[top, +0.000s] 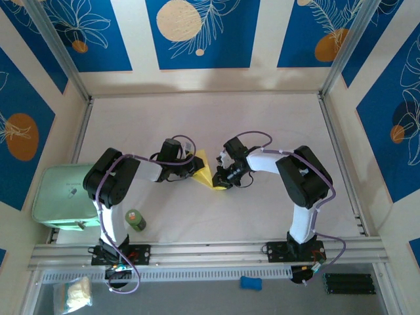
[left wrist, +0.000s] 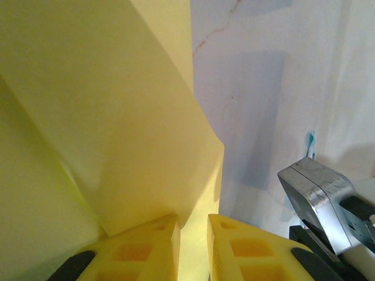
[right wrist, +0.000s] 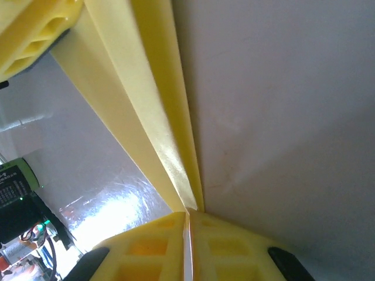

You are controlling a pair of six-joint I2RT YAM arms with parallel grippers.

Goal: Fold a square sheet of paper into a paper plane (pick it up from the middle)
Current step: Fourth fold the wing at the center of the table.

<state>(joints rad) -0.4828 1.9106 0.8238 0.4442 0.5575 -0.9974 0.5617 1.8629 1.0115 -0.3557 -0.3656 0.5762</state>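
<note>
At mid-worktop, between the two arms, item one: paper, pale yellow, already creased into several layers, with a pointed flap showing in the top view. It appears to be held up by the right pincer rather than lying flat, though I cannot tell whether any corner touches the surface. Item two: left pincer, seen close on its own wrist camera, set narrow, with the paper running down into the slim gap between its pads; I judge that no grip, as the pads stand apart. Item three: right pincer, close view, pressed almost fully together on a thin folded edge of the paper, which fans away from it in long creased bands. Item four, bystanders: a mint-green case and a small green bottle near the left arm's base, well apart from the work. Hazards as I read them: the two pincers sit close together on one small piece, so any pull apart once both grip could tear it along a crease. The right hold is on a bare edge and could slip free if I twist. Uneven tension would skew the next fold off the centre line, and the pads could collide.
</note>
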